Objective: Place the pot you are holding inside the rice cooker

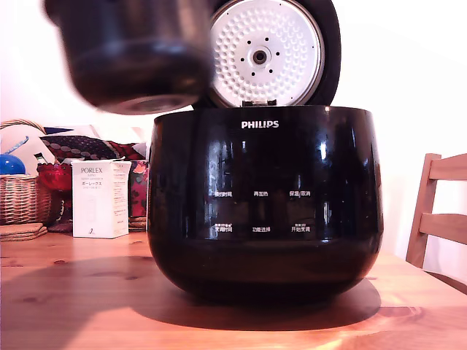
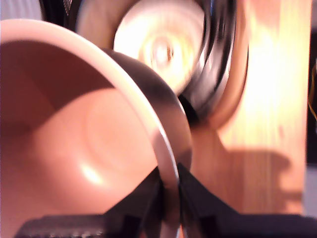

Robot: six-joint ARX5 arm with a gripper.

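Note:
The dark matte pot (image 1: 139, 58) hangs in the air at the exterior view's upper left, motion-blurred, higher than the cooker's rim and tilted. The glossy black Philips rice cooker (image 1: 263, 204) stands on the wooden table (image 1: 73, 299) with its lid (image 1: 266, 51) raised, showing the dimpled silver plate. In the wrist view my gripper (image 2: 169, 178) is shut on the pot's thin rim, one finger inside and one outside; the pot's interior (image 2: 74, 139) fills the left of the frame. Beyond it the cooker (image 2: 218, 64) appears blurred. The exterior view does not show the gripper.
Behind the cooker at the exterior view's left stand a white PORLEX box (image 1: 101, 198), a wicker basket (image 1: 18, 197) and patterned fabric items. A wooden chair (image 1: 438, 219) is at the right edge.

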